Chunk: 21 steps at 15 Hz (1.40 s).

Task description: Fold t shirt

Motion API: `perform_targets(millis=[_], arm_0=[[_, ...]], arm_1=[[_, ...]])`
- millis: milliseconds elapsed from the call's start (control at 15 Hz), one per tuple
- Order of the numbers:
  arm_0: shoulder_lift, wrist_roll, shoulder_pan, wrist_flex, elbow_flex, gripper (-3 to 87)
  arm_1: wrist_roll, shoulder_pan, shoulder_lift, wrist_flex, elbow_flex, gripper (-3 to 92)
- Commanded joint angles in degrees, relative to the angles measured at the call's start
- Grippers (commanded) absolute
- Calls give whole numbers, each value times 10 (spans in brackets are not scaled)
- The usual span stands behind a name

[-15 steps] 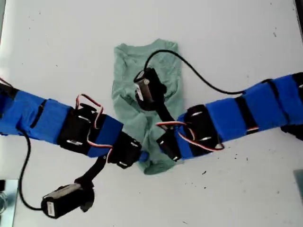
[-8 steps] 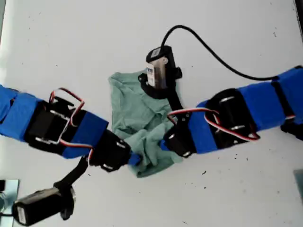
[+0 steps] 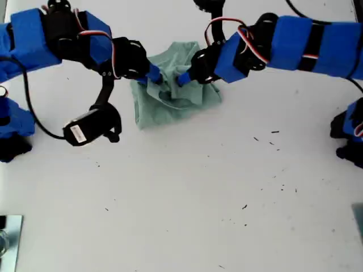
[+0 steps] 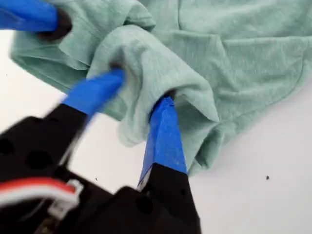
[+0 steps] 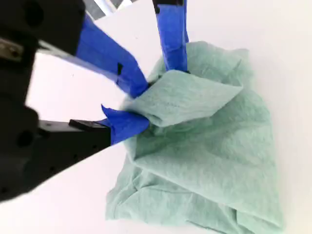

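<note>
The sage-green t shirt (image 3: 173, 102) lies bunched in a short heap near the top middle of the exterior view. Two blue-taped grippers meet over its middle there, one arm's gripper (image 3: 153, 75) reaching in from the exterior view's left and the other's (image 3: 183, 79) from its right. The wrist views do not show which arm is which. My first gripper (image 4: 141, 87) is shut on a thick fold of the t shirt (image 4: 234, 63). My second gripper (image 5: 142, 105) pinches a raised flap of the t shirt (image 5: 209, 161). Each wrist view shows the other gripper's finger nearby.
A black wrist camera (image 3: 91, 127) hangs on its bracket beside the shirt, towards the exterior view's left. Blue arm bases stand at the exterior view's left edge (image 3: 14, 127) and right edge (image 3: 349, 133). A pale object (image 3: 7, 238) sits in its bottom left corner. Dark specks dot the white table (image 3: 187, 198).
Both arms swept towards the exterior view's top, carrying the shirt's lower edge up over the rest. The shirt went from lying long to a short bunched heap higher up.
</note>
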State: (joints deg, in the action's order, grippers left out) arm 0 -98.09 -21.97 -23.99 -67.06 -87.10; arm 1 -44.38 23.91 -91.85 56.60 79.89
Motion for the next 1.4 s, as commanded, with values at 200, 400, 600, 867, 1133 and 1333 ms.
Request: perform_targets(millis=[200,400,600,867,1133,1333], arm_0=[[-590,8,-131,30,-387,286],[-841,79,-37,42,-623,228],[-1073,150,47,29,-781,151],[-1085,184,70,48,-873,-1],[-1085,265,112,62,-972,24],[-1084,249,167,66,-976,134]], arm_1=[[63,227,-683,-95,460,248],[62,207,-914,50,597,226],[137,148,-1093,185,737,197],[163,110,-1093,196,882,47],[308,136,-1092,202,980,50],[271,160,-1092,202,980,69]])
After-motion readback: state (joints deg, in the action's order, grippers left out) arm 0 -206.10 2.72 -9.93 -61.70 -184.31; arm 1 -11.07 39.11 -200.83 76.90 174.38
